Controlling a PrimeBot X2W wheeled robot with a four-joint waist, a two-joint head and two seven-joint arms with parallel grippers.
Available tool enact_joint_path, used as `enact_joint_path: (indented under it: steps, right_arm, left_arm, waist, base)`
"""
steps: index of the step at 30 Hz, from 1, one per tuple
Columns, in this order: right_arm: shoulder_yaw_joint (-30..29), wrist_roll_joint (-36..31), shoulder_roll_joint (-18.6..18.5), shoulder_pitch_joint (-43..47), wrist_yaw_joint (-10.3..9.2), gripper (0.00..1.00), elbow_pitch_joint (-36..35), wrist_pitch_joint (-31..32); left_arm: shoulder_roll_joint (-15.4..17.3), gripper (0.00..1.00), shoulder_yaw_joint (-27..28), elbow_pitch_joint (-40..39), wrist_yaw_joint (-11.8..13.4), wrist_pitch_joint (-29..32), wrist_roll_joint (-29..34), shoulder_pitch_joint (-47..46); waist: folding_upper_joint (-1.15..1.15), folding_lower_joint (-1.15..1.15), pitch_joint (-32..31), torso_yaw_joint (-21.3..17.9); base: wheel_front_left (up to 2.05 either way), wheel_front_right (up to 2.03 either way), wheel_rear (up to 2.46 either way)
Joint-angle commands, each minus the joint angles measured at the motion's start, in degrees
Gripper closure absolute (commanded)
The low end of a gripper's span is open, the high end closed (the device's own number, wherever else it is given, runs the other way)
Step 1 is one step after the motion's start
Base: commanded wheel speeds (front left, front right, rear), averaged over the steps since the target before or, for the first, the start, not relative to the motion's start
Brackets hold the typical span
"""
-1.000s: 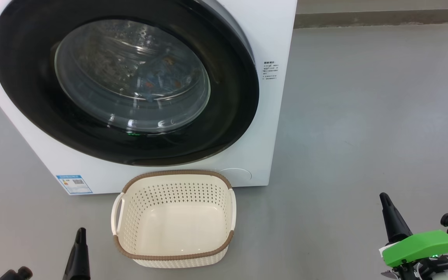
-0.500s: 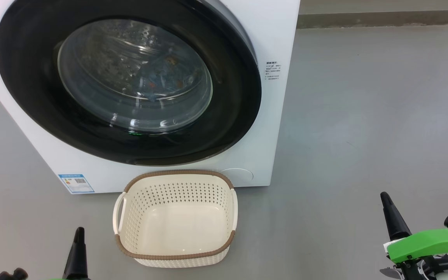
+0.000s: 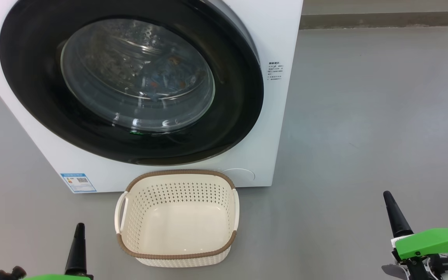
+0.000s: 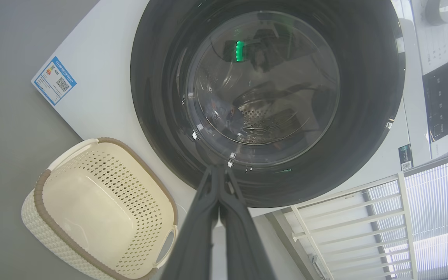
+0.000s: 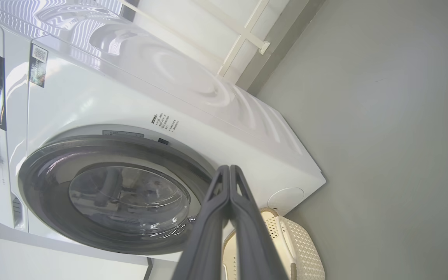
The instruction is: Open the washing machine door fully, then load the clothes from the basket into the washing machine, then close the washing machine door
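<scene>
Head view has drifted slightly; washing machine door [image 3: 130,79] remains closed.

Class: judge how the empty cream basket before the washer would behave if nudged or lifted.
The basket looks light: thin, perforated, empty. It would probably slide on the smooth floor rather than tip, being wide and low.

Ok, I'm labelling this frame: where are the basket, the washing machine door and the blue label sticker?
basket [image 3: 177,190], head view, perforated back wall.
washing machine door [image 3: 136,76], head view, centre of the glass window.
blue label sticker [image 3: 78,182], head view, middle of the sticker.
</scene>
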Motion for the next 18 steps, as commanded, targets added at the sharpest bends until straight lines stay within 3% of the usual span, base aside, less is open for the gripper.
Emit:
enact_joint_path:
  steps: [1, 18]
  right_arm:
    - [0.13, 1.79, -0.22, -2.36, 0.06, 1.0, -1.9, 0.44]
    - [-1.67, 10.13, 0.92, -2.46, 0.04, 1.0, -2.68, 2.94]
  left_arm:
    - [0.59, 1.0, 1.74, -1.9, 0.19, 0.49, -1.53, -2.42]
    - [-0.22, 1.0, 3.27, -2.46, 0.51, 3.18, -9.25, -3.01]
  waist:
    - [0.0, 0.0, -0.01, 0.06]
    - [0.0, 0.0, -0.11, 0.54]
  base:
    - [0.0, 0.0, 0.0]
    - [0.0, 0.0, 0.0]
